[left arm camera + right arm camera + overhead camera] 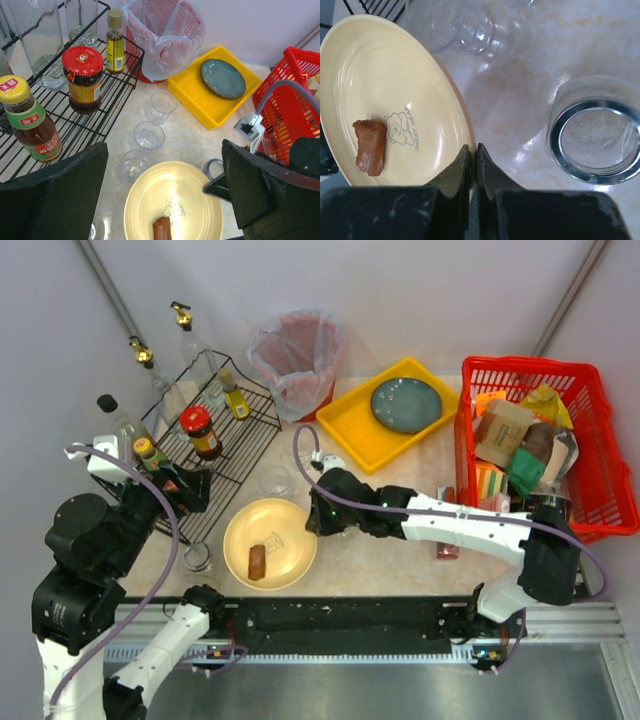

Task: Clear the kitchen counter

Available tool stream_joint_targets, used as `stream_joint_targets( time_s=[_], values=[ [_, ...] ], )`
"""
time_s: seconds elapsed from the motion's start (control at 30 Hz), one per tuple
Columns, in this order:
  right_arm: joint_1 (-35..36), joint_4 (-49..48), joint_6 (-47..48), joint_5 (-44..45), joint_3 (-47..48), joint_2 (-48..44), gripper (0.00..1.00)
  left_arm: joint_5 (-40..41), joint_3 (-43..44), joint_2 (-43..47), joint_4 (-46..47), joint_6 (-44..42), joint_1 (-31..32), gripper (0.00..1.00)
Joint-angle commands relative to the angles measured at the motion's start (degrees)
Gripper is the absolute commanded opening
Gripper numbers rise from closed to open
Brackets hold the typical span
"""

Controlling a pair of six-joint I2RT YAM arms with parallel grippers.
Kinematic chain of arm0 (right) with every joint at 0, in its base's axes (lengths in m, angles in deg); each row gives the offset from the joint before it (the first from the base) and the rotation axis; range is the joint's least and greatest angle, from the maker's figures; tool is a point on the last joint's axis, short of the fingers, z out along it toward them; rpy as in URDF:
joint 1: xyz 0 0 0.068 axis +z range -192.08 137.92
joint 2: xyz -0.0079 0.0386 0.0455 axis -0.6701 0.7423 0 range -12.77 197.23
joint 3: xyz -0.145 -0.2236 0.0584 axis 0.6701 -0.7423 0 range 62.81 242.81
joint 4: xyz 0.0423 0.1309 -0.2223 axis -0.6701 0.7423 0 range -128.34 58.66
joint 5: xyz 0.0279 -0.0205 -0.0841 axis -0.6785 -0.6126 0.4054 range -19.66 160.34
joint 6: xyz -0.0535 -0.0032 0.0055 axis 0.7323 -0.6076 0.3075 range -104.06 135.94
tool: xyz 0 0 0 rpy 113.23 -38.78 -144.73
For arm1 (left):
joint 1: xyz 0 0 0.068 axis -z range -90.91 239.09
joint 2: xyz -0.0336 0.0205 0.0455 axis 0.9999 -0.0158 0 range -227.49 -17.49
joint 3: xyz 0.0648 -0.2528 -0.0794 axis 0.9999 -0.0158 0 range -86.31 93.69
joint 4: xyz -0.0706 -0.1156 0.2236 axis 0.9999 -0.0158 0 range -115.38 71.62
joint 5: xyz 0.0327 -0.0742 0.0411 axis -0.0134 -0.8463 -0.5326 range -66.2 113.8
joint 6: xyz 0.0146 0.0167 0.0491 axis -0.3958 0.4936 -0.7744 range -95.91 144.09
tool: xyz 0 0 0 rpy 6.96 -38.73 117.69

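Note:
The marble kitchen counter holds a pale yellow plate with a brown piece of food on it. My right gripper is shut on the plate's right rim; in the right wrist view the two fingers pinch the edge of the plate, one inside and one outside. The food lies left of the jaws. My left gripper is open and empty, held above the wire rack.
A black wire rack with sauce bottles and a red-lidded jar stands at left. Clear glasses and a jar stand near the plate. At the back are a pink bin, a yellow tray with a dark plate, and a red basket.

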Motion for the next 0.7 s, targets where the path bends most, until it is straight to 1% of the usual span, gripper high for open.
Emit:
stream_joint_targets(
  time_s=[0.0,0.17,0.37,0.57,0.67],
  values=[
    [-3.97,3.45,-1.53,-1.49,8.54,-2.81,0.00,2.09,0.88,-1.67,3.99,0.38,0.20,0.98],
    [-9.15,6.00,-0.48,-2.72,13.99,-2.72,0.00,2.62,1.06,-3.16,5.39,0.29,0.20,0.98],
    [-18.89,9.26,1.10,-3.16,23.91,0.61,0.00,2.27,1.50,-5.45,6.71,1.17,0.11,0.98],
    [-28.83,12.69,1.63,-4.48,41.39,11.41,0.00,-1.60,0.97,-6.24,8.38,3.71,0.20,0.97],
    [-31.91,12.69,2.42,-1.24,50.80,17.74,0.00,-3.44,0.27,-6.59,8.47,5.03,0.20,0.97]
  ],
)
